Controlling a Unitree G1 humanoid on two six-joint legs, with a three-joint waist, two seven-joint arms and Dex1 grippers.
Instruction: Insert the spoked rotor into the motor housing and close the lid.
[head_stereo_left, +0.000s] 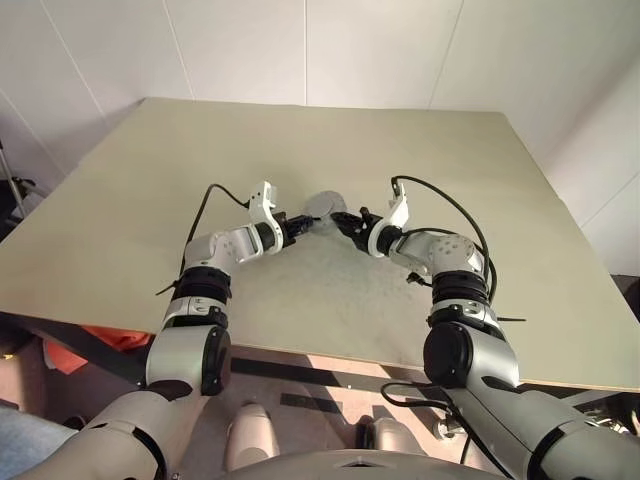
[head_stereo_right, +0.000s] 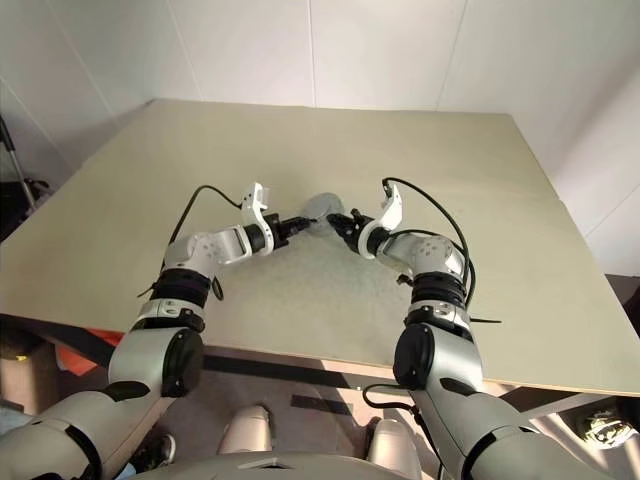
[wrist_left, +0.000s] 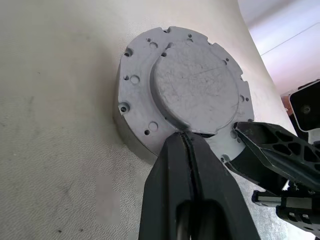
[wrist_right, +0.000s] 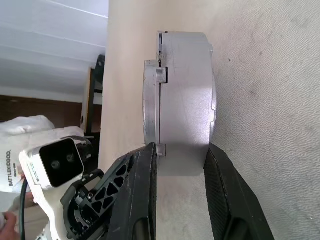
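The lid (wrist_left: 195, 85), a silver-grey disc with small holes and a raised centre, lies on top of the grey-walled motor housing (wrist_right: 185, 100) at the middle of the table (head_stereo_left: 450, 160). My left gripper (wrist_left: 186, 142) is shut, its tip resting on the lid's near edge. My right gripper (wrist_right: 180, 150) comes in from the other side. It is shut on the housing's edge, with one finger (wrist_right: 142, 170) on the lid side and the other against the underside. The spoked rotor is hidden.
Both grippers meet at the housing (head_stereo_left: 325, 207), roughly mid-table. Bare tabletop surrounds it on all sides. The table's front edge (head_stereo_left: 330, 355) runs close to me, and white walls stand behind the far edge. Black cables (head_stereo_left: 455, 205) loop off both wrists.
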